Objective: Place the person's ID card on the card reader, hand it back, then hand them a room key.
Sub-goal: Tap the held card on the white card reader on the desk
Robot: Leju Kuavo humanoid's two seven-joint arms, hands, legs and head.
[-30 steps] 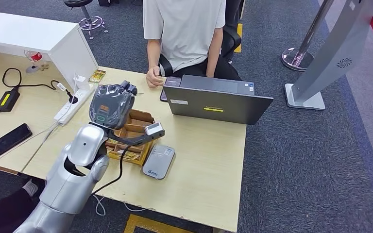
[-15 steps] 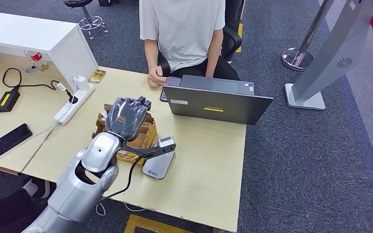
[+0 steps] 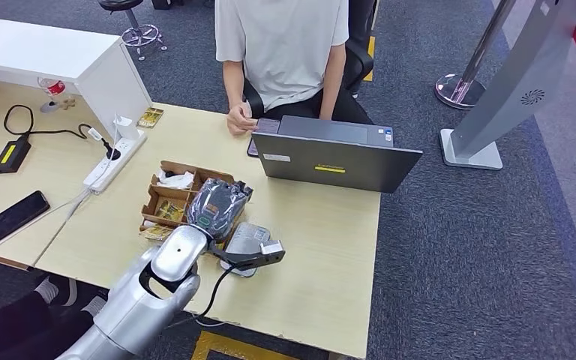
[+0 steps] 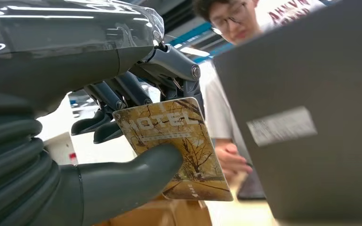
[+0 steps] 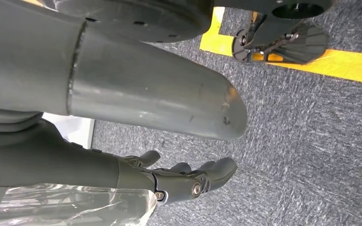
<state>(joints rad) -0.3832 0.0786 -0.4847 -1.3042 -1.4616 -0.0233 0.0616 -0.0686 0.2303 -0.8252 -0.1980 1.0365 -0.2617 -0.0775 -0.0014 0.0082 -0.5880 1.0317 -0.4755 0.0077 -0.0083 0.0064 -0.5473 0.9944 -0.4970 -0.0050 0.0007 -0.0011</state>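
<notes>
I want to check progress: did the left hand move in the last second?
Yes. The left hand moved from the box's far side to its near right corner, beside the card reader, holding the hotel card.

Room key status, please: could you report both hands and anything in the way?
Left hand pinches the room key, thumb against fingers. Right hand hangs open over carpet. Open laptop stands between key and person.

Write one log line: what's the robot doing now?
left hand: holds hotel key card | right hand: empty, hanging over floor | person: seated behind laptop
</notes>
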